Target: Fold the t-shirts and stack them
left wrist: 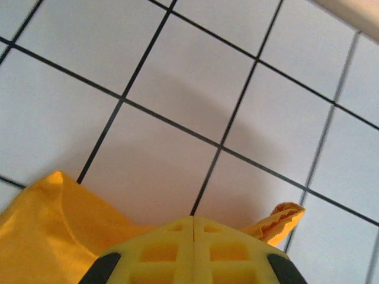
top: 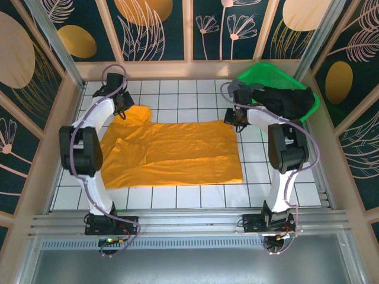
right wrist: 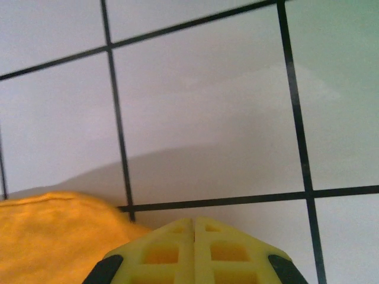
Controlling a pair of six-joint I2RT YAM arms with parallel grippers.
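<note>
Left jaws and right jaws clamp far corners of the mustard-orange cloth t-shirt [top: 177,154]. Probably to fold it.

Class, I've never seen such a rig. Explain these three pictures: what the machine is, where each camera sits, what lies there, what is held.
Two robot arms stand at the near edge of a tiled table. One picture looks down from above and behind them; the other two come from wrist cameras, showing yellow fingers. An orange t-shirt lies spread out; a green basket at far right holds black cloth. The left end effector is shut on the shirt's far edge. The right end effector is shut at its other far corner; whether it grips is unclear.
</note>
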